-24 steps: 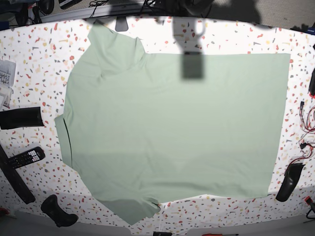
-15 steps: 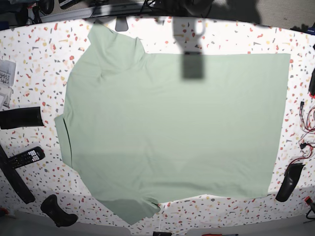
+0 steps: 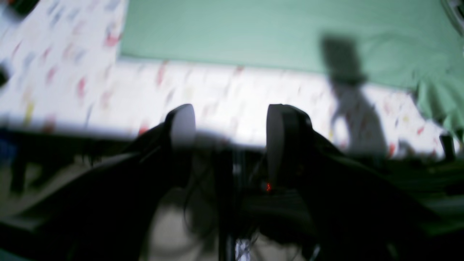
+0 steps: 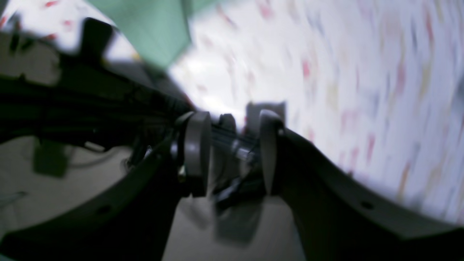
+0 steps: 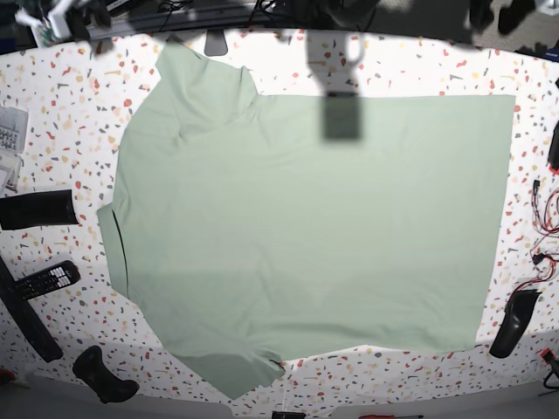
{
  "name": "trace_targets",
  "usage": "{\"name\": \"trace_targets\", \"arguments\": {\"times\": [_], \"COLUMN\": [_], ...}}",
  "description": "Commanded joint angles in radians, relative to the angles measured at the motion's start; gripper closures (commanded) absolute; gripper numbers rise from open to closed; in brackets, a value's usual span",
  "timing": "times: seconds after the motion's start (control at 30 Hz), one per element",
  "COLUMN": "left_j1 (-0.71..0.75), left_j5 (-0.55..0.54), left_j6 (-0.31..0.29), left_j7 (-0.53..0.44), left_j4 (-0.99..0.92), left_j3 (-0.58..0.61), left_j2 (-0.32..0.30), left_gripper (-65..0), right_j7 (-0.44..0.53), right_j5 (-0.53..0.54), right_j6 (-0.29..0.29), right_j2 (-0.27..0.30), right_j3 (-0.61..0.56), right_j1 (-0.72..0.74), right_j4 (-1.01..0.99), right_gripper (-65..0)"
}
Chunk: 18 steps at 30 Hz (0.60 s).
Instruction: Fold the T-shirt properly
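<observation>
sage-green t-shirt (image 5: 306,236): one, spread flat mid-table (image 5: 52,131), long axis left-right in base view, sleeves toward base-view left
left gripper (image 3: 226,125): over far table edge near shirt hem, jaws apart, grasping nothing
right gripper (image 4: 233,145): over table edge beside a sleeve, jaws parted, empty
remote (image 5: 45,279): one

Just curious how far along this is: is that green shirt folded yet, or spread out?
Spread out. The T-shirt lies flat on the speckled table, both sleeves out, no folds.
</observation>
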Motion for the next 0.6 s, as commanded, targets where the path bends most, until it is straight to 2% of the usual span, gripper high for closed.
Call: {"name": "trace_targets", "arguments": {"times": [0.0,0.1,0.23,0.3,0.43,0.57], "left_j1": [-0.018,-0.121,-0.221,-0.258,-0.342,-0.426], "left_j5": [-0.011,-0.015,-0.014,0.022,0.293,0.520], "left_j6": [-0.031,-0.076,-0.078,-0.078,-0.077,-0.077], "left_j7": [0.000,0.089,0.155,0.174,0.175,0.172], "left_j4": [0.029,0.060,0.089,0.090,0.090,0.090], "left_j3": [-0.006,-0.004,-0.004,-0.004,-0.003,0.007], "left_j2": [-0.006,-0.005,-0.006,-0.006,-0.009,-0.049], "left_gripper": [-28.8,-28.8,-28.8,-28.8,-28.8,-28.8], "right_j7": [0.032,-0.004,-0.053,-0.052,-0.054,-0.069], "right_j5": [-0.007,-0.070,-0.102,-0.097,-0.102,-0.213], "right_j6": [0.042,0.108,0.114,0.113,0.115,0.128], "right_j2": [0.020,0.040,0.055,0.053,0.052,0.053], "right_j3": [0.010,0.010,0.010,0.010,0.010,0.010], "right_j1": [0.010,0.074,0.130,0.148,0.155,0.156], "right_j4": [0.045,0.132,0.225,0.246,0.253,0.253], "right_gripper": [-22.1,-22.1,-22.1,-22.1,-22.1,-22.1]}}
